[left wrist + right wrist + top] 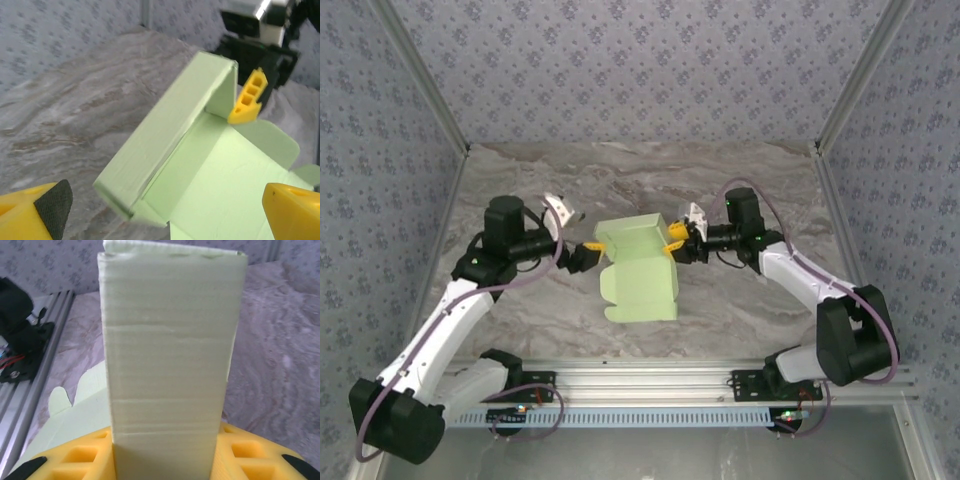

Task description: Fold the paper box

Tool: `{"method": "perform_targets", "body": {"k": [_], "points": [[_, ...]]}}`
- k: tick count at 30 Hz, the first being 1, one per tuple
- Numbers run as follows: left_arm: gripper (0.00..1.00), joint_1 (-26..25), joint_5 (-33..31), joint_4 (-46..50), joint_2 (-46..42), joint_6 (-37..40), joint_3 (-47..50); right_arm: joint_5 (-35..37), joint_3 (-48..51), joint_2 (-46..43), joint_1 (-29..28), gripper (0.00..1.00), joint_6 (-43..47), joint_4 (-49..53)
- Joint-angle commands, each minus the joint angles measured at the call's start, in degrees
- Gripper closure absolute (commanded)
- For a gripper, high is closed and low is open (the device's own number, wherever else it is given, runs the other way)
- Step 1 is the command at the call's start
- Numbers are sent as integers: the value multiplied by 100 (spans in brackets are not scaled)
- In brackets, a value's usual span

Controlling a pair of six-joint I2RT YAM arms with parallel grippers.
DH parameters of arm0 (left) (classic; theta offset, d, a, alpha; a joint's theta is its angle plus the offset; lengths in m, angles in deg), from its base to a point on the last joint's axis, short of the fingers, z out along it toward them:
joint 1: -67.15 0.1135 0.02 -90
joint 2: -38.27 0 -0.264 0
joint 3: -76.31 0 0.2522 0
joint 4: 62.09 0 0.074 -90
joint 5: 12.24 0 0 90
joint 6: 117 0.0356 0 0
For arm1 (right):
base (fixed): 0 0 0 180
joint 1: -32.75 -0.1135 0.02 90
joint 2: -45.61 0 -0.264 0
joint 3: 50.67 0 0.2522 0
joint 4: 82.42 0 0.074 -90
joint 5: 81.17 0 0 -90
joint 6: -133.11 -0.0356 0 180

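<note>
Pale-green paper box [638,272] is held up in the air over the middle of the marbled table [740,170], between the two arms, its far long wall folded up and its base and scalloped near flaps hanging toward the arms. The right gripper [676,241] meets the right end of that raised wall, and its jaws are clamped on the card. The right wrist camera shows the wall running straight up between the two yellow fingers [75,460], filling the gap from side to side. The left gripper [588,255] sits just beside the left end of the box with its jaws spread wide. From the left wrist camera the fingers [30,212] stand at the two bottom corners, with the near end of the wall between them and apart from both. That view also shows what the overhead one does not: the inside of the fold, the short end flap turned in, and one yellow finger of the right gripper pressed against that flap.
</note>
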Motion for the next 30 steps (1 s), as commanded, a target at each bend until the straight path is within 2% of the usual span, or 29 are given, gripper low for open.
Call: {"method": "perform_targets", "body": {"k": [1,3,9,12,17,20,26,30], "points": [[1,-690,-275,906,75,1535,-604,354,-408,-104,-444,65,991,1328],[1,-1003,-633,1461,316,2026,-989,596,-473,-139,-637,65,1162,1479],[1,-1039,-157,1457,937,2082,-1411,1414,-921,44,-1055,65,1758,2356],[1,-1139,-109,1474,1277,1998,-1564,1320,-947,46,-1069,65,1732,2364],[11,-1249,345,1490,1677,1930,-1653,1405,-954,-14,-1138,65,1772,2395],[11,-1341,579,1410,1773,1869,-1649,1450,-994,3,-1139,65,1776,2456],[16,-1586,632,1490,2003,1793,-1721,1444,-1092,146,-1143,64,1773,2576],[17,-1643,392,1382,2103,1532,-1743,1453,-1100,175,-1139,64,1749,2562]]}}
